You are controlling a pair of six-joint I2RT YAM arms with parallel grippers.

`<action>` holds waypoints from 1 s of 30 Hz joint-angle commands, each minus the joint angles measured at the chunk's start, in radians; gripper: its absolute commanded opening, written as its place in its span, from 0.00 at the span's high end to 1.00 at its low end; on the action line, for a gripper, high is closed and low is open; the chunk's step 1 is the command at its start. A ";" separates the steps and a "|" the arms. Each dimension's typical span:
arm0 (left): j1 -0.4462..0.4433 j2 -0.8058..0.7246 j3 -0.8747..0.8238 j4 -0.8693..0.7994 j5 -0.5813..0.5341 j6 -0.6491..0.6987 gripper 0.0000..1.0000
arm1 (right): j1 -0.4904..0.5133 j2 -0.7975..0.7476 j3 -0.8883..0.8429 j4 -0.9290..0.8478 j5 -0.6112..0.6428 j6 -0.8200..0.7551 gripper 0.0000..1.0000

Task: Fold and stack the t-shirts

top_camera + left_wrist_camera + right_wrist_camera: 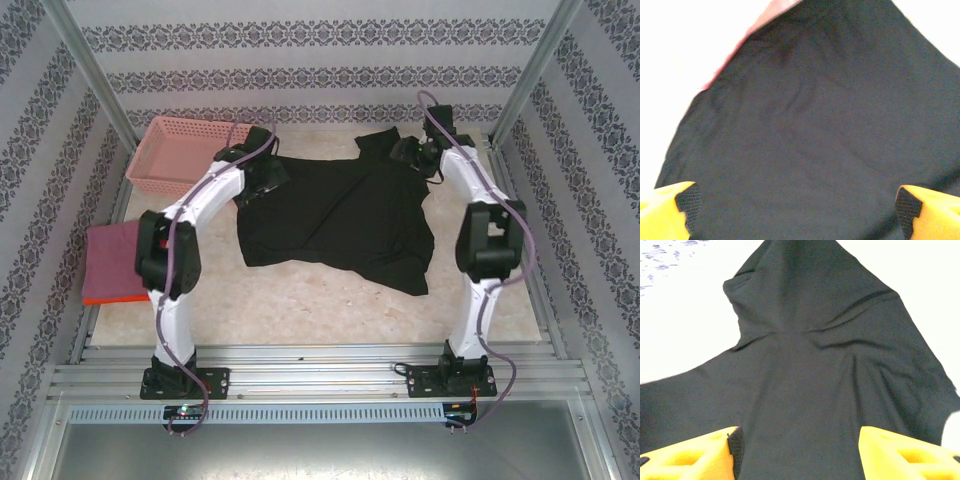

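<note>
Spread black t-shirt at table centre was plain, one colour throughout. Folded dusty-pink t-shirt lay at left edge; orange t-shirt showed as thin strip beneath. Basket at far left corner was pink, lattice-patterned. Table was pale beige, faintly mottled. Walls were white with dark ornamental bands. Arms were white, joints black, cables purple. Left gripper and right gripper had yellow fingers and black pads.
</note>
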 commanded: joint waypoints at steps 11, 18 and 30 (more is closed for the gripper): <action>-0.016 -0.042 -0.141 -0.325 0.184 -0.487 0.21 | 0.119 -0.466 -0.607 0.120 0.032 0.043 0.36; -0.016 0.062 -0.046 -0.421 0.206 -0.538 0.38 | 0.146 -0.502 -0.646 0.120 0.061 0.073 0.36; 0.001 0.076 -0.099 -0.359 0.236 -0.598 0.50 | 0.137 -0.499 -0.628 0.088 0.067 0.050 0.36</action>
